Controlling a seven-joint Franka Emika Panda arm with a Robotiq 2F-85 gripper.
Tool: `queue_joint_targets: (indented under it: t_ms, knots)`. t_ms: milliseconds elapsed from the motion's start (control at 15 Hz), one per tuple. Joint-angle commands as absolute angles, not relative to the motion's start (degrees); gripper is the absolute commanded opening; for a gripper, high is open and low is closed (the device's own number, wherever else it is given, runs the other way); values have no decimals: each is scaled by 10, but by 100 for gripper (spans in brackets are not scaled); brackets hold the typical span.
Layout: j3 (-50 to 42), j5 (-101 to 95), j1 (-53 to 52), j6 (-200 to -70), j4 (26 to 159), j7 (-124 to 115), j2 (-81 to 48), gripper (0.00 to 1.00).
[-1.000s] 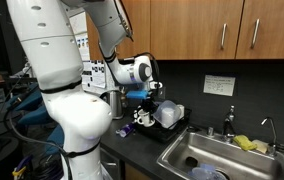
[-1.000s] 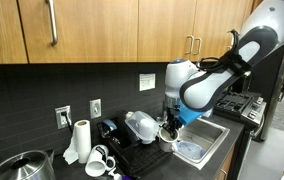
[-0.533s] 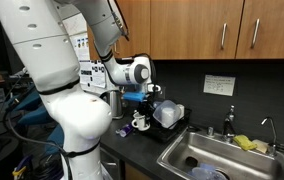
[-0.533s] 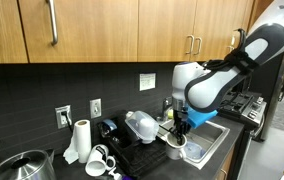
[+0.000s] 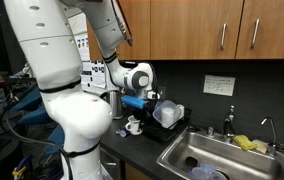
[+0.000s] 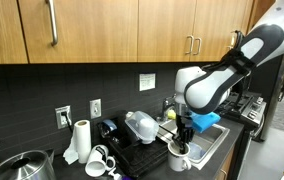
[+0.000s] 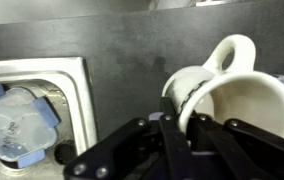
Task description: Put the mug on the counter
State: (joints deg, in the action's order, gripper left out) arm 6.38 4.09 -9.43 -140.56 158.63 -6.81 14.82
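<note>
**A:** Left to right in the wrist view, what's there?

**B:** Steel sink, bare dark table, then the mug. The tool is clamped on its rim, one finger inside.

**A:** Is it down yet?

**B:** Not yet. In both exterior views the mug hangs low, just beside the black rack. I'd lower it straight and level, well off the sink's edge, and release only once the base bears fully.
</note>
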Motion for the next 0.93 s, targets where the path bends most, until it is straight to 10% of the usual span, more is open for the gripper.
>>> queue_joint_targets:
  t_ms: [0,867]
  knots:
    - [40,157,-123,-1441,1530,56,28,3]
    - [88,193,-73,-1419,1386,94,-172,3]
